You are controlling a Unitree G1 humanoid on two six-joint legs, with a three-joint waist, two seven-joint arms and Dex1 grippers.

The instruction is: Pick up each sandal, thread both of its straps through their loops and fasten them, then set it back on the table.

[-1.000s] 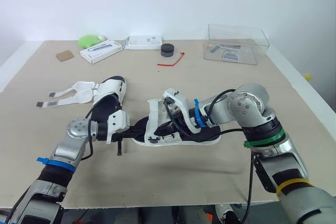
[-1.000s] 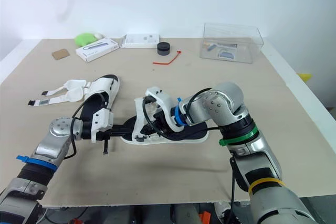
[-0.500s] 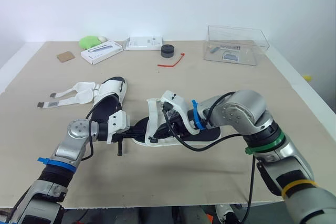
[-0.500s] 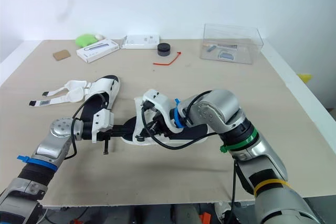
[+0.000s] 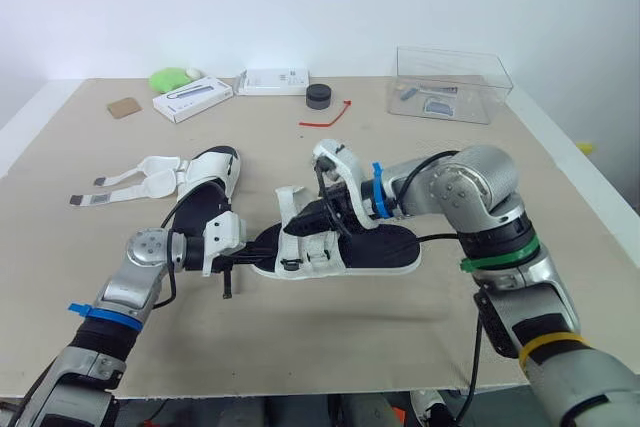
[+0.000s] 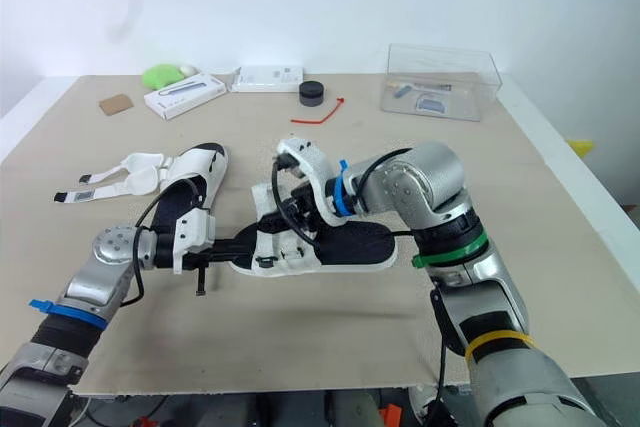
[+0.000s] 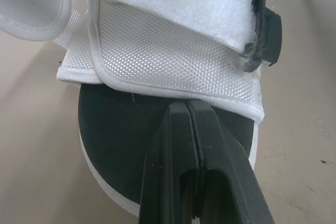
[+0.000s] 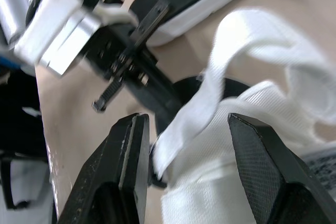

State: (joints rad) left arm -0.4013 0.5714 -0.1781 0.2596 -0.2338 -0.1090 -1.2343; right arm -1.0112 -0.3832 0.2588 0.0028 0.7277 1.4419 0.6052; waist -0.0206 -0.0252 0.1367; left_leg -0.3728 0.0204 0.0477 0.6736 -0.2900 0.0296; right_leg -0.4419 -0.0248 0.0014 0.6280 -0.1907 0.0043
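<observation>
Resting shut on the black footbed of the sandal mid-way across the desk, the left end effector faces the right end effector, spread open astride a white strap.

The sandal is showing white woven cloth straps, finely meshed and soft-edged, over a matt black footbed (the buckle is looking like dull black plastic) and is lying on a matt beige table.
</observation>
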